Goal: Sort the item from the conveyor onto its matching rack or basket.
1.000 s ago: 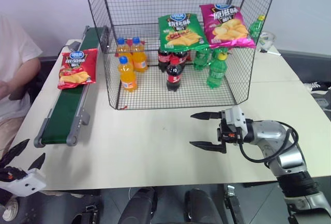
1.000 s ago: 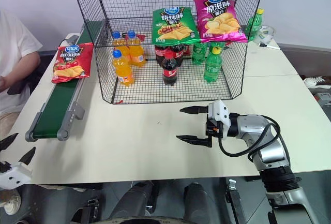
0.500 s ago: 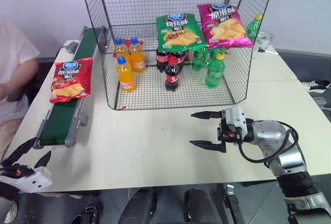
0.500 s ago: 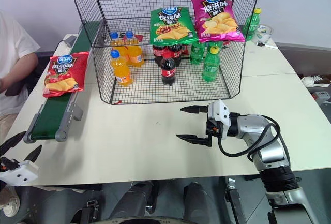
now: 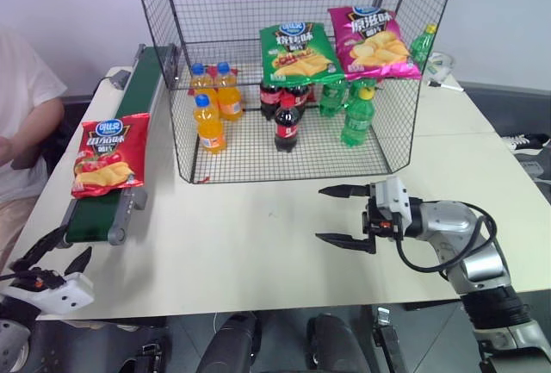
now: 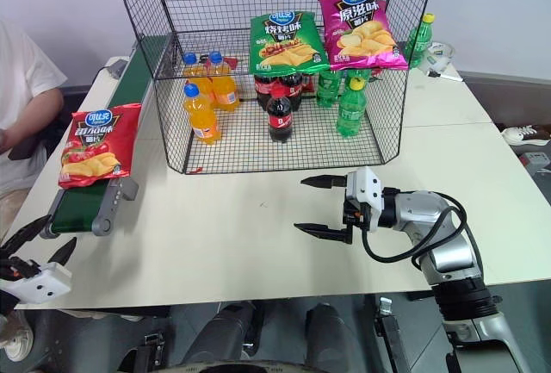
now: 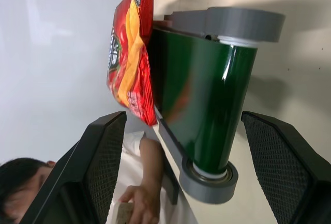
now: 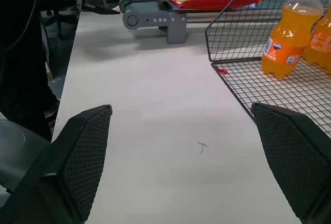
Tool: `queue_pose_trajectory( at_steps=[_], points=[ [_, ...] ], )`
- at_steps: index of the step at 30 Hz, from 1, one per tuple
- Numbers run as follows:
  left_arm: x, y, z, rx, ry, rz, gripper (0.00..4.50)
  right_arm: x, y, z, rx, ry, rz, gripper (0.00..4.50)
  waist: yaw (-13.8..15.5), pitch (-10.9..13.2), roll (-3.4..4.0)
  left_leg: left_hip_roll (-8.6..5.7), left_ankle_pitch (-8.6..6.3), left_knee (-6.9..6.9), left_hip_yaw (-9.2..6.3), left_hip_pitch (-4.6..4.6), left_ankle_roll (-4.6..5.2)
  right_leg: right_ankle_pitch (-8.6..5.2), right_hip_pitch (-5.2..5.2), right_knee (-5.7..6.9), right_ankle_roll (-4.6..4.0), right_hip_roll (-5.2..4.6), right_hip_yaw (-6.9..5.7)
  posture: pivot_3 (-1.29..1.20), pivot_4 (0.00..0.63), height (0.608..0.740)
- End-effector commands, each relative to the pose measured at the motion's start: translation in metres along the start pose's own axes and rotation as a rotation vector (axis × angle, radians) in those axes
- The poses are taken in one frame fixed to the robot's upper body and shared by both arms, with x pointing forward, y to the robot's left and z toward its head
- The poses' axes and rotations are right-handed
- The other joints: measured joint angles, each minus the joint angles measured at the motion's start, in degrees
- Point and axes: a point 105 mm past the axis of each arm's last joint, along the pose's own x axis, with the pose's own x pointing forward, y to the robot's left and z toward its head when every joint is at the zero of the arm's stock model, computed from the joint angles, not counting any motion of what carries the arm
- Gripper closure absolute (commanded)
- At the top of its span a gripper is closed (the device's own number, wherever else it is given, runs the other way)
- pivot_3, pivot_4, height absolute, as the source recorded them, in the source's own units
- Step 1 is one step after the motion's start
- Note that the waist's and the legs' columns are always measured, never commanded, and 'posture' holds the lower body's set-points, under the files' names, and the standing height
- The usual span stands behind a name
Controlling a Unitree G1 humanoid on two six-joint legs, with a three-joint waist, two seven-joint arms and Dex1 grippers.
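The item, a glossy red crisp bag (image 5: 108,153), lies flat at the near end of the conveyor (image 5: 142,89), overhanging its left rail. My left gripper (image 5: 58,251) hovers open just off the table's front-left corner, short of the conveyor's end roller (image 7: 222,94) and pointing at it, with nothing between its fingers. In the left wrist view the bag (image 7: 129,53) sits on top of the belt beyond the roller. My right gripper (image 5: 320,214) stands open and empty over the table in front of the black wire rack (image 5: 405,123).
On the rack's middle tier lie a green crisp bag (image 5: 297,52) and a magenta one (image 5: 379,41). Orange bottles (image 5: 209,121), cola bottles (image 5: 287,123) and green bottles (image 5: 357,115) stand on its bottom tier. A person in a white shirt (image 5: 21,123) sits beside the conveyor.
The red bag has ridden down the belt to its near end. My left gripper has crept a little toward the conveyor's end. The right gripper has kept still.
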Motion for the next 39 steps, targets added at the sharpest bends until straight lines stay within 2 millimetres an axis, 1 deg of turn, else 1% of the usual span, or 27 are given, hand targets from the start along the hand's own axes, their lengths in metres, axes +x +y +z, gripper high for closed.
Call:
queue_pose_trajectory(
  at_steps=[1,14,19,31,39],
  points=[
    [0.003,0.008,-0.003,0.002,0.007,0.036,0.79,-0.004,-0.002,0.004,-0.031,-0.015,-0.021,0.0,0.01,0.0,0.0,0.0,0.0,0.0,0.0,0.0,0.0,0.0,0.01,0.0,0.0,0.0,0.0,0.0,0.15,0.74],
    [0.011,0.011,-0.001,0.006,-0.004,0.051,0.79,-0.006,-0.002,-0.002,-0.033,-0.014,-0.035,0.0,0.0,0.0,-0.01,0.0,0.03,0.01,0.0,0.09,0.03,0.01,0.06,0.06,0.01,0.01,0.01,0.0,0.15,0.74],
    [0.016,0.012,0.003,0.004,-0.019,0.058,0.79,-0.008,-0.002,-0.004,-0.032,-0.008,-0.037,0.0,0.13,-0.01,-0.01,0.0,0.04,0.01,0.0,0.15,0.04,0.01,0.12,0.07,0.01,0.0,0.01,0.0,0.15,0.74],
    [0.019,0.012,0.005,-0.002,-0.026,0.065,0.79,-0.009,-0.004,-0.007,-0.039,-0.001,-0.043,0.0,0.09,-0.01,-0.02,0.0,0.03,0.01,0.0,0.24,0.02,0.0,0.22,0.08,0.01,0.01,0.0,0.0,0.15,0.74],
    [0.024,0.014,0.01,-0.005,-0.046,0.077,0.79,-0.008,-0.004,-0.008,-0.043,0.004,-0.042,0.0,0.14,-0.02,-0.03,0.0,0.02,0.01,0.0,0.25,0.01,0.0,0.23,0.08,0.01,0.01,0.0,0.0,0.15,0.74]
  ],
)
